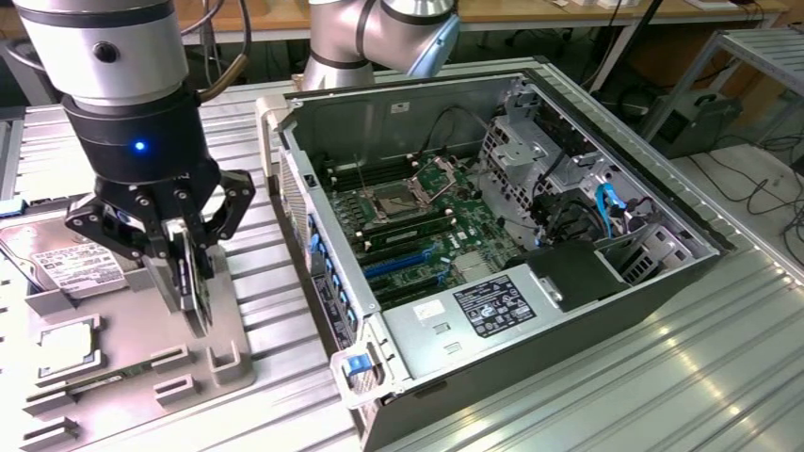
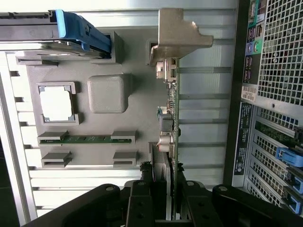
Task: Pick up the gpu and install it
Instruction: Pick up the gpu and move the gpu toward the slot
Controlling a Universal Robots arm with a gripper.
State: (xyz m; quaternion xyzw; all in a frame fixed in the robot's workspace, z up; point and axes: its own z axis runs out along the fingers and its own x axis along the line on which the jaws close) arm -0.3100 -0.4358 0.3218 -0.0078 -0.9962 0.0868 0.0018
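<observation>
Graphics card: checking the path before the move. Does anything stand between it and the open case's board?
Only the case's near wall rises between the graphics card, clamped in the gripper over the grey tray, and the board. Nothing loose lies between them.

Exterior cam: high, angled down over bench (image 1: 703, 377), mid-range. Wrist cam: close, straight down along gpu (image 2: 173, 109). Shared: gpu, grey tray (image 1: 138, 330).
</observation>
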